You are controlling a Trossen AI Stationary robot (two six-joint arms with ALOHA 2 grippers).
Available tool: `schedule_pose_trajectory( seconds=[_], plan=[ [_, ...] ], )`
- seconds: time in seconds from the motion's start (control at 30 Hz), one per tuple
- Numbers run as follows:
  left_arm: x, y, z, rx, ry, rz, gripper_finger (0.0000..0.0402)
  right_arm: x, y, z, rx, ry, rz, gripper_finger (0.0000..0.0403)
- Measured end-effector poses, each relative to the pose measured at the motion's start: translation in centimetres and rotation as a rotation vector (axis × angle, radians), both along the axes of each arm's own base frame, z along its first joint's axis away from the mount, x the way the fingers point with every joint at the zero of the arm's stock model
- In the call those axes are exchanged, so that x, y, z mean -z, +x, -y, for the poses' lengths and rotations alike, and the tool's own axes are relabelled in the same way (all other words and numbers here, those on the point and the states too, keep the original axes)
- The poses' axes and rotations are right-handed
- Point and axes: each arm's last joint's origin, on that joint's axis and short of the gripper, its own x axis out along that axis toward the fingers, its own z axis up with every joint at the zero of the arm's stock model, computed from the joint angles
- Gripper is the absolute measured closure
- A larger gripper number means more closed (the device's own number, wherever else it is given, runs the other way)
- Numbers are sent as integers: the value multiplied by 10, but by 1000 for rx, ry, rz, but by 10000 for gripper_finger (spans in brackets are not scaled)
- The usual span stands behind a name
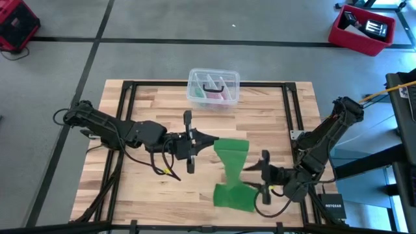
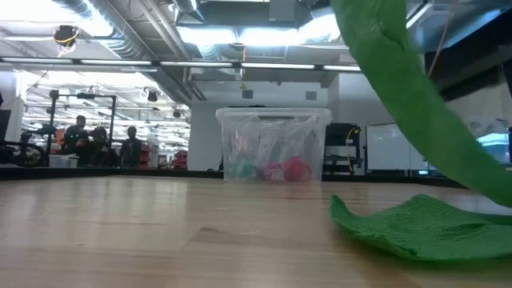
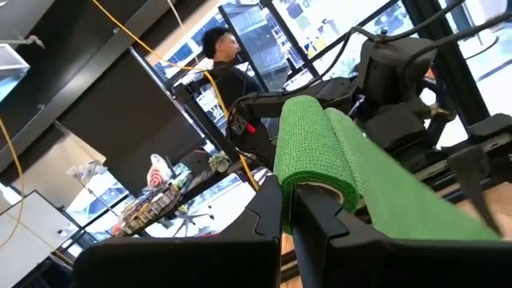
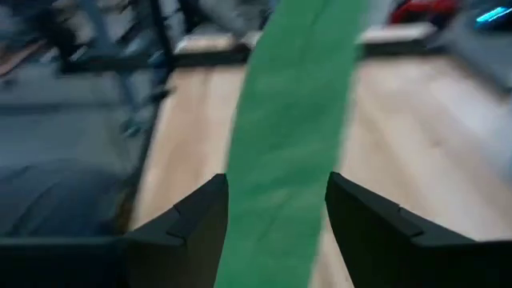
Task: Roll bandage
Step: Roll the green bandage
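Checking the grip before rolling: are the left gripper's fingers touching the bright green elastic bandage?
Touching. The left wrist view shows the left gripper fingers shut on the bandage's rolled end.

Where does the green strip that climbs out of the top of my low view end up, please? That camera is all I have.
Observer: The bandage is wound into a small roll at its upper end, and the left pincer is shut on that roll.
Operator: Thank you. Where is the right pincer?
Observer: The right pincer is open, with the bandage running between its fingers, over the table's right front part.
Operator: And how does the band lie overall?
Observer: From above, it looks narrowest beside the right pincer's fingertips, and its loose end spreads flat on the wood near the front edge.
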Motion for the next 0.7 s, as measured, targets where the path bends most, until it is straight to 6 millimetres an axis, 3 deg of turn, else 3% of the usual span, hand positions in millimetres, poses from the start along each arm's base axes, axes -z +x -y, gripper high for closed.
schedule_pose_trajectory(
  seconds=[0.13, 0.27, 0.43, 0.7],
  plan=[
    [0, 0, 0, -1, 3, 0, 400, -7, 1, -3, -31, 75, 2, 194],
    [0, 0, 0, -1, -9, -2, 400, -7, 8, -2, 112, 64, 95, 194],
    [0, 0, 0, -2, -16, 0, 400, 7, 21, -12, 133, 25, 102, 194],
    [0, 0, 0, -4, -43, 5, 400, 24, 40, -14, 341, -82, 187, 194]
  ],
)
